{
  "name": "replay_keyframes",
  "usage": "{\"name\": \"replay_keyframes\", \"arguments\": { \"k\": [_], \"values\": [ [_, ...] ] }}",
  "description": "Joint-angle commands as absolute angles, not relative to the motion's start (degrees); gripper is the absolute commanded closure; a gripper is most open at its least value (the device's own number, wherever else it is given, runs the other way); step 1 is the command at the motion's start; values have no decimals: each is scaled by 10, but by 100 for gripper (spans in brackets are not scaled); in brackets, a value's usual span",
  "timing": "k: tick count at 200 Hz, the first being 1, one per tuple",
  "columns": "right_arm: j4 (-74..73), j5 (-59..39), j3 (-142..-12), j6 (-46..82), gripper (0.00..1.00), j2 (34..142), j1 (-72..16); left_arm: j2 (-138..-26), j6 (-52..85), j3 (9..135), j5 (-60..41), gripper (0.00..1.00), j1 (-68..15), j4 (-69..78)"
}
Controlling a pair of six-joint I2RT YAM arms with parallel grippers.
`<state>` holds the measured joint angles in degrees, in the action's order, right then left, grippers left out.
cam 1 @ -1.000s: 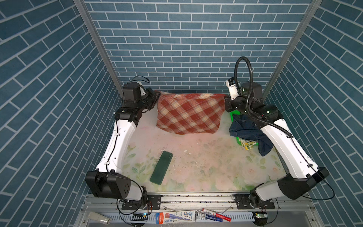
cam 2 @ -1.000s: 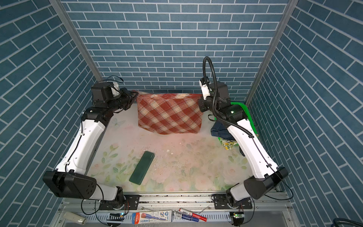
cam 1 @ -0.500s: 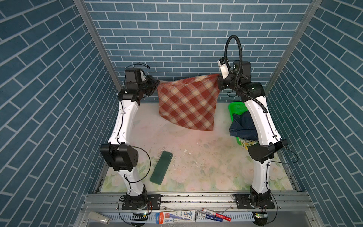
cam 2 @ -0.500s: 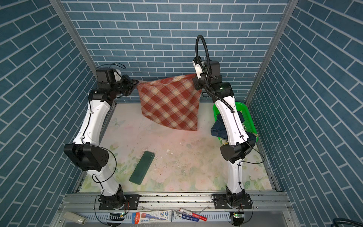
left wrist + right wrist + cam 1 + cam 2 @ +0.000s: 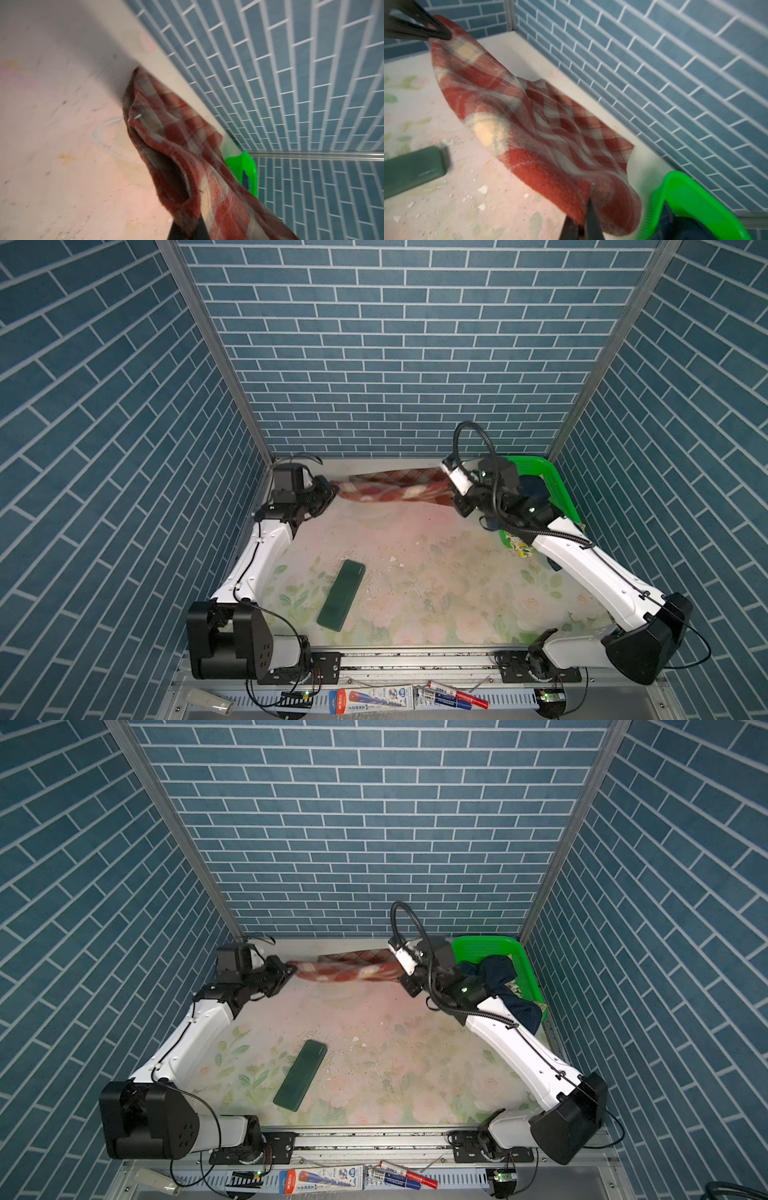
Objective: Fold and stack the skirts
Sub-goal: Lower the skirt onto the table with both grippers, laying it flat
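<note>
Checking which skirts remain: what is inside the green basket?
The green basket holds the dark blue denim skirt, spilling over its near rim, with lemon-print cloth showing beneath. The right arm and the denim cover the rest.

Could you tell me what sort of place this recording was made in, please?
Likely a robot test cell, not a home: arms mounted on a metal rail, brick-print walls boxing in a floral table, a denim skirt in a green basket.
</note>
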<state>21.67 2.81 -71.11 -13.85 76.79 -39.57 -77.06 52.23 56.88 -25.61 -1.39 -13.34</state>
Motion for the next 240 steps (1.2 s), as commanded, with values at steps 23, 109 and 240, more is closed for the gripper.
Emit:
{"name": "replay_keyframes", "arguments": {
  "k": [23,109,240],
  "values": [
    [134,33,-548,-56,100,769,-428,-779,487,473,-225,76,-10,-79],
    [132,1,-513,-30,100,777,-432,-770,449,490,-190,41,-10,-180],
    [160,22,-546,11,100,852,-432,-749,335,461,-160,43,-10,-379]
  ]
}}
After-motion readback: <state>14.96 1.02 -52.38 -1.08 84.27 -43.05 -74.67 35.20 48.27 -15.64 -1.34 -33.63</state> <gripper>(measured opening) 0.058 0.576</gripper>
